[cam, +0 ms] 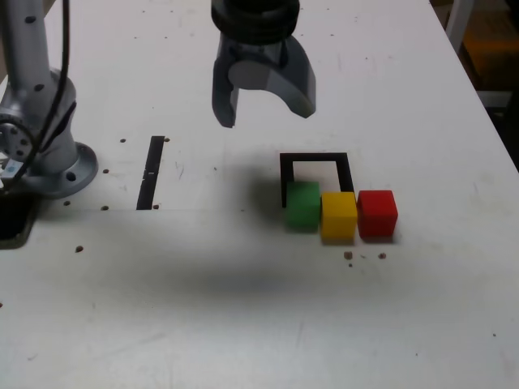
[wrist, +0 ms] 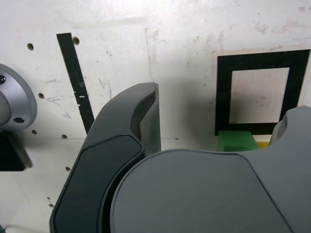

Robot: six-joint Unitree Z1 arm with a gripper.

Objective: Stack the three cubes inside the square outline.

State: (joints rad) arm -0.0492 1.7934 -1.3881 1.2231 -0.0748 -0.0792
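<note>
Three cubes sit in a row near the middle of the table (cam: 243, 324): the green cube (cam: 302, 205) overlaps the near edge of the square outline (cam: 316, 159), the yellow cube (cam: 339, 215) touches it on the exterior view's right, and the red cube (cam: 377, 213) comes last. None is stacked yet. Hanging above the table with jaws spread wide and empty, the gripper (cam: 263, 109) is toward the far edge from the outline and to the exterior view's left of the row. Reaching any cube likely means coming nearer and rightward in that view, then down.
</note>
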